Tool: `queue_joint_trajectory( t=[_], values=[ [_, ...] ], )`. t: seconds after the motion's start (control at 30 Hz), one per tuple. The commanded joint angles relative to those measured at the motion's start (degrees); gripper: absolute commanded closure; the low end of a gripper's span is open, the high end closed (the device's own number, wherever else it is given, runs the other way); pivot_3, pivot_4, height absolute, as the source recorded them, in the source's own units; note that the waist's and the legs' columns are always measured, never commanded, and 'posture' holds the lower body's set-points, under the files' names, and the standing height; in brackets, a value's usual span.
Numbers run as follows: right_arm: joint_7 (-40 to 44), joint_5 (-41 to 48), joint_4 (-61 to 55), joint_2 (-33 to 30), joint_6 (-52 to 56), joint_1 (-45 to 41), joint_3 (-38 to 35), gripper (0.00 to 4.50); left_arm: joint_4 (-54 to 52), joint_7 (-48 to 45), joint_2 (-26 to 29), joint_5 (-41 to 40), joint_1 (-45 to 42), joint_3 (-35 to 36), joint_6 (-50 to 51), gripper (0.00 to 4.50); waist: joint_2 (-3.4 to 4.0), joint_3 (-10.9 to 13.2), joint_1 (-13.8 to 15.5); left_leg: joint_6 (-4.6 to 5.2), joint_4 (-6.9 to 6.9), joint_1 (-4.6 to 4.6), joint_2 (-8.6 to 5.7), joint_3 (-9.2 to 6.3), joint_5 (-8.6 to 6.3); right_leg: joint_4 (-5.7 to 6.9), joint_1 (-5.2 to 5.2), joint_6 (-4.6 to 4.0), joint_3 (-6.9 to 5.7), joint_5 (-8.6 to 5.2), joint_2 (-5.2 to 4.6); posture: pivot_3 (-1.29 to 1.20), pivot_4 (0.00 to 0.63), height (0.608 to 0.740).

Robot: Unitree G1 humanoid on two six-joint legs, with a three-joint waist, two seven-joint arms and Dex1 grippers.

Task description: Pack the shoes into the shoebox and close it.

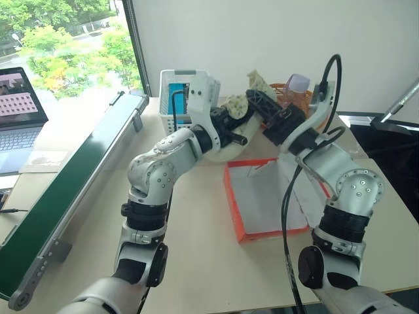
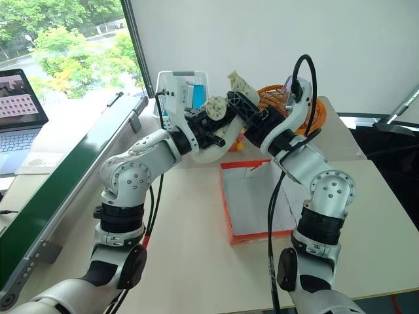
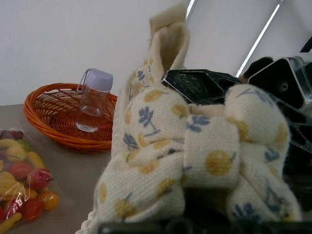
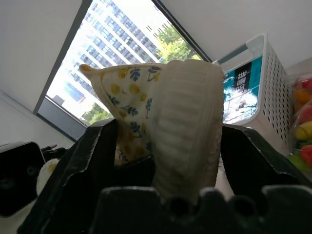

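Nearest on the pale surface [image 1: 196, 261] lies one shoebox [image 1: 232, 209], red-orange outside and grey-white inside. It is open and nothing lies in it.

Above its far end, both arms meet around one shoe [image 1: 237, 104]. It is cream fabric printed with yellow fruit and blue leaves, and it has a pale ribbed sole. It is lifted clear of the surface and of the box. I count one shoe in these views.

The left claw [image 1: 236, 123] is pressed together on the shoe's fabric upper, which bunches in front of its wrist camera. The right claw [image 1: 260, 103] comes in from the other side, and the shoe stands within it, sole towards one side. Whether that claw has clamped on the shoe or only brackets it, I cannot tell.

To the robot's left, one long green conveyor belt [image 1: 65, 203] runs along the surface's edge. One open laptop [image 1: 19, 111] sits beyond it by the window.

Behind the claws stands one white lattice basket [image 1: 190, 88] with a teal package inside. Just beside it, farther to the right, is one orange wicker bowl [image 3: 58, 122] holding one clear jar [image 3: 92, 102] with a lilac lid. One clear bag of small coloured fruit [image 3: 19, 180] lies on the surface near the bowl. A plain white wall closes the scene at the back.
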Motion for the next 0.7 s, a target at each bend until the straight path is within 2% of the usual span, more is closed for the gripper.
queue_joint_trajectory(
  t=[0.03, 0.17, 0.23, 0.33, 0.37, 0.4, 0.5, 0.53, 0.63, 0.7],
  values=[
    [-0.56, 1.60, -1.94, -0.84, -2.85, -0.33, -0.92, 2.31, -3.33, -0.69, 0.06, -1.40, -0.51, -0.11, 0.59, 4.11, 0.00, 0.00, 0.03, 0.00, 0.00, 0.00, 0.00, 0.00, 0.00, -0.01, 0.00, 0.00, 0.00, 0.00, 0.00, 0.00, 0.150, 0.740],
    [-0.65, 2.09, -1.67, -1.16, -3.76, -0.33, -1.19, 3.37, -4.14, -0.26, -0.20, -2.40, -0.21, 0.12, 2.06, 4.11, 0.00, 0.00, 0.08, 0.00, 0.00, 0.00, 0.00, -0.01, 0.00, -0.01, 0.00, 0.00, 0.00, 0.00, 0.00, 0.00, 0.150, 0.740],
    [-0.56, 2.13, -1.47, -1.38, -3.87, -0.45, -1.23, 3.58, -4.30, -0.41, -0.44, -3.23, -0.11, 0.37, 2.86, 4.11, 0.00, 0.00, 0.08, 0.00, 0.00, 0.00, 0.00, -0.01, 0.00, -0.01, 0.00, 0.00, 0.00, 0.00, 0.00, 0.00, 0.150, 0.740],
    [-0.34, 2.03, -1.29, -1.78, -3.96, -0.61, -1.16, 3.65, -4.74, -0.94, 0.33, -5.00, -0.02, 1.53, 4.55, 4.11, 0.01, 0.00, 0.06, 0.00, 0.00, 0.00, 0.00, -0.01, 0.00, -0.01, 0.00, 0.00, 0.00, 0.00, 0.00, 0.00, 0.150, 0.740],
    [-0.32, 1.90, -1.27, -1.92, -4.04, -0.61, -1.13, 3.65, -5.05, -1.65, 1.05, -5.97, -0.11, 2.11, 5.42, 3.46, 0.01, 0.00, -0.01, 0.00, 0.00, 0.00, 0.00, -0.01, 0.00, -0.01, 0.00, 0.00, 0.00, 0.00, 0.00, 0.00, 0.150, 0.740],
    [-0.21, 1.78, -1.27, -2.11, -4.11, -0.61, -1.12, 3.66, -5.23, -2.11, 2.20, -7.03, -0.47, 3.00, 6.87, 3.25, 0.01, 0.00, -0.09, 0.00, 0.00, 0.00, 0.00, -0.01, 0.00, 0.00, 0.00, 0.00, 0.00, 0.00, 0.00, 0.00, 0.150, 0.740],
    [0.27, 1.89, -1.18, -2.96, -4.02, -0.76, -1.10, 3.78, -6.32, -7.29, 8.05, -12.91, -1.15, 5.03, 12.57, 2.29, 0.03, 0.02, -0.21, 0.01, 0.00, 0.00, 0.00, -0.02, 0.00, 0.00, 0.00, 0.00, 0.00, 0.00, 0.00, 0.00, 0.150, 0.740],
    [0.33, 1.89, -1.11, -3.18, -4.02, -0.84, -1.06, 3.79, -6.80, -9.32, 9.84, -14.36, -1.17, 4.99, 13.61, 2.20, 0.03, 0.02, -0.33, 0.01, 0.00, 0.00, 0.00, -0.02, 0.00, 0.00, 0.00, 0.00, 0.00, 0.00, 0.00, 0.00, 0.150, 0.740],
    [0.69, 1.90, -0.27, -5.44, -3.17, -1.75, -1.19, 3.81, -7.38, -19.28, 20.98, -16.97, -1.64, 5.52, 15.83, 2.20, 0.12, 0.07, -1.05, 0.00, 0.00, 0.00, 0.01, -0.03, 0.00, 0.02, -0.01, 0.00, 0.00, 0.00, 0.01, 0.00, 0.150, 0.740],
    [0.55, 1.92, 1.05, -9.46, 0.13, -2.76, -0.48, 3.83, -6.46, -23.07, 26.86, -15.43, -1.55, 4.53, 15.00, 2.20, 0.18, 0.11, -1.13, 0.00, 0.00, 0.02, 0.02, -0.02, 0.00, 0.03, -0.02, -0.01, 0.00, -0.01, 0.02, 0.00, 0.150, 0.740]
  ],
)
